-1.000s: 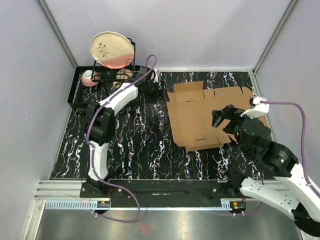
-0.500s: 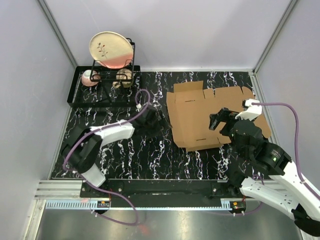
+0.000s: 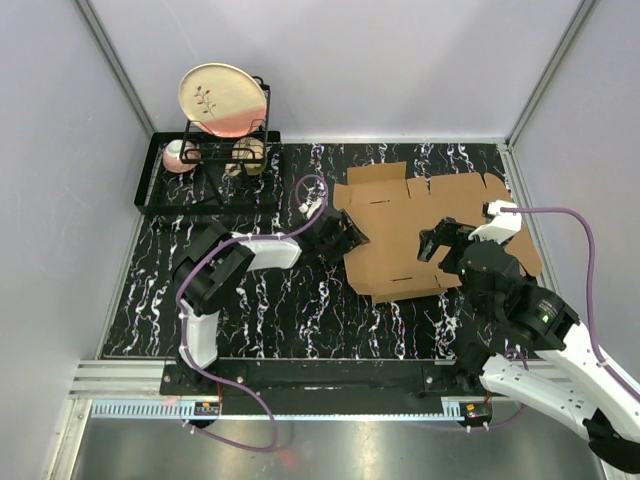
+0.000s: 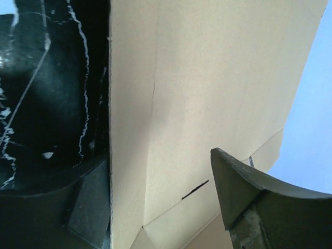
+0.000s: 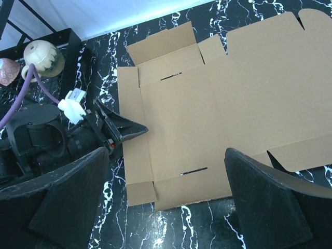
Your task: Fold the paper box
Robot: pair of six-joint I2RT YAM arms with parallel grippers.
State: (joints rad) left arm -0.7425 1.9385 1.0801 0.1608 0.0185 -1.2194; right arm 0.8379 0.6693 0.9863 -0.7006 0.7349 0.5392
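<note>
– In the right half of the overhead view, the paper box (image 3: 400, 225) lies flat and opened out on the table (image 3: 270, 290), with every flap down. So which step is this?

– The very first fold, I'd say. Nothing stands up yet. The left gripper (image 3: 348, 236) is at the sheet's left edge, low on the table, and it points right toward the long side flap.

– Is it holding that flap?

– No. In the left wrist view the jaws are spread. One finger (image 4: 88, 202) sits at the lower left just beside the cardboard's edge, and the other (image 4: 259, 197) is at the lower right over the sheet. The edge runs between them, but nothing is pinched. I cannot tell whether the lower finger is under the flap or only next to it.

– And the other arm?

– The right gripper (image 3: 437, 243) hangs over the middle of the sheet, toward its right part. Its jaws are wide apart and clear of the cardboard. Its own camera looks at a slant on the main panel between its two fingers.

– What does the next move call for?

– Probably the left jaws close on the flap's edge, or slide under it, and swing it up along the crease. The right gripper likely needs to press the main panel down. Otherwise the light sheet may slide instead of bending.
</note>
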